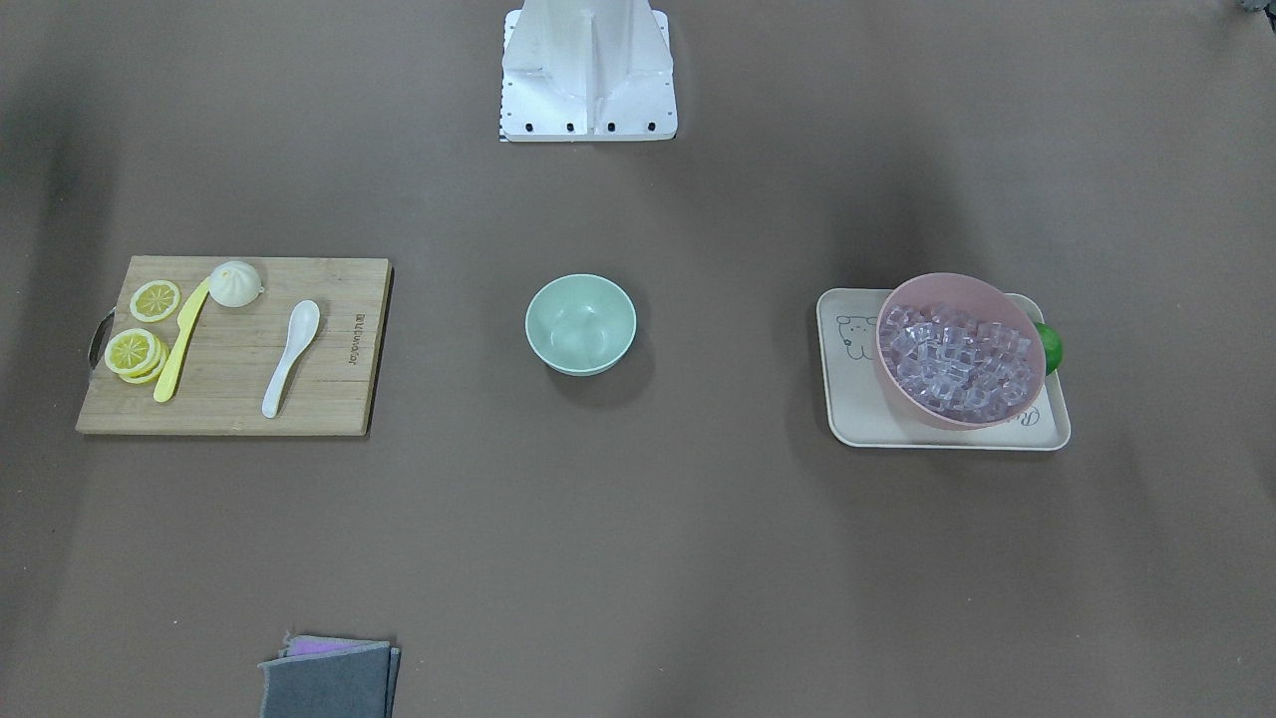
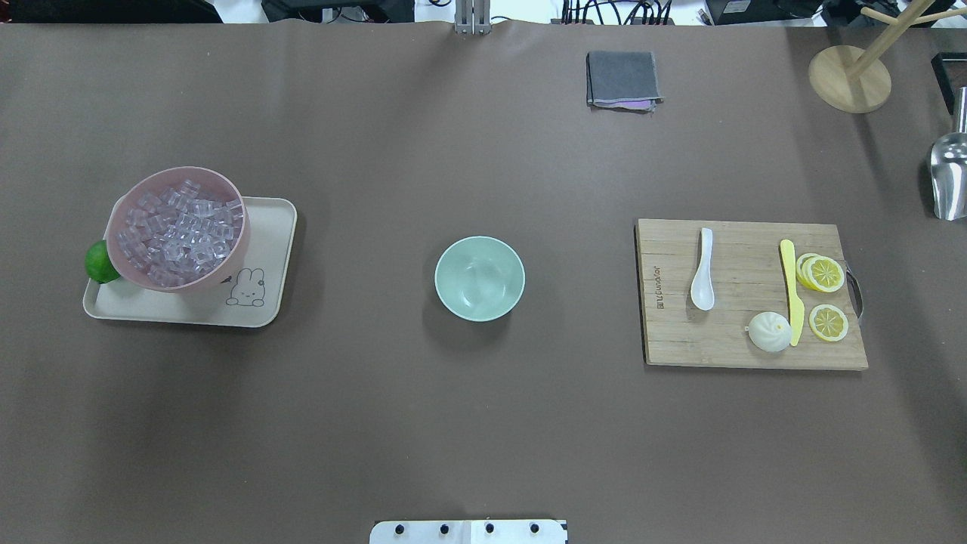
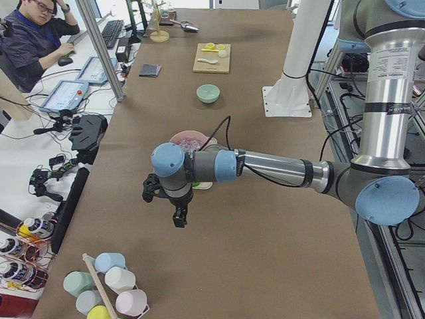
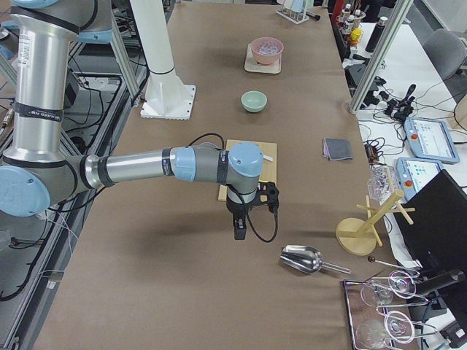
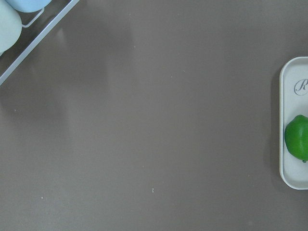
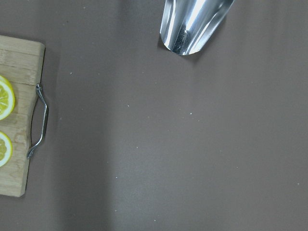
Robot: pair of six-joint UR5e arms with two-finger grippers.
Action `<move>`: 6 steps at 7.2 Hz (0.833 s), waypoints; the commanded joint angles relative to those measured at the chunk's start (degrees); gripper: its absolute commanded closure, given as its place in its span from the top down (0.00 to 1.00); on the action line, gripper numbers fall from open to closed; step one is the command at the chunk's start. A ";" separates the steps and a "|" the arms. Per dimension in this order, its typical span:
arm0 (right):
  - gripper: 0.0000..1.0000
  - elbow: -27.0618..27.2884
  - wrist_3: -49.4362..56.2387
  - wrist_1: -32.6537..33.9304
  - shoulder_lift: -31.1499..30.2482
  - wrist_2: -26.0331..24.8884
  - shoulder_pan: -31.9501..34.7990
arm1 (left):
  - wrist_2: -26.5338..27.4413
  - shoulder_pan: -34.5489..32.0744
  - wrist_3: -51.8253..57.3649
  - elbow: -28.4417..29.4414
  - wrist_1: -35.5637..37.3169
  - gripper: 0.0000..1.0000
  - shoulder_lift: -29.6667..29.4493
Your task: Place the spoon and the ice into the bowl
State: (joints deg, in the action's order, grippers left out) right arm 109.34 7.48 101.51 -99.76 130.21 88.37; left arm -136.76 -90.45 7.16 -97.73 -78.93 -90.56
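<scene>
The white spoon point(image 1: 291, 357) point(image 2: 703, 270) lies on a wooden cutting board point(image 1: 329, 349) point(image 2: 740, 332). The mint-green bowl point(image 1: 580, 324) point(image 2: 479, 278) stands empty at the table's middle. The clear ice cubes point(image 1: 957, 361) point(image 2: 177, 233) fill a pink bowl point(image 2: 181, 172) on a beige tray point(image 2: 257, 227). My left gripper point(image 3: 178, 218) hangs above the table beyond the tray, seen only in the exterior left view. My right gripper point(image 4: 239, 232) hangs beyond the cutting board, seen only in the exterior right view. Both are open.
A yellow knife point(image 2: 790, 291), lemon slices point(image 2: 822, 273) and a white garlic bulb share the board. A lime point(image 2: 100, 261) sits on the tray. A metal scoop point(image 2: 950, 177), a wooden stand point(image 2: 849, 78) and a grey cloth point(image 2: 621, 78) lie further out.
</scene>
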 commanded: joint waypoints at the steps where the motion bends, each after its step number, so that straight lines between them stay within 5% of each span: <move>1: 1.00 0.00 -0.01 0.00 0.00 -0.04 -0.21 | 2.18 0.62 0.04 0.25 0.17 0.98 -0.14; 6: 1.00 4.03 0.08 0.00 1.06 0.04 -0.48 | 2.73 0.63 -0.04 -1.24 -2.44 0.98 -0.23</move>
State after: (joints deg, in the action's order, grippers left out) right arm 111.63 7.53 101.55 -98.88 130.24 87.93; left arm -134.09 -89.83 7.25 -98.55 -79.61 -90.82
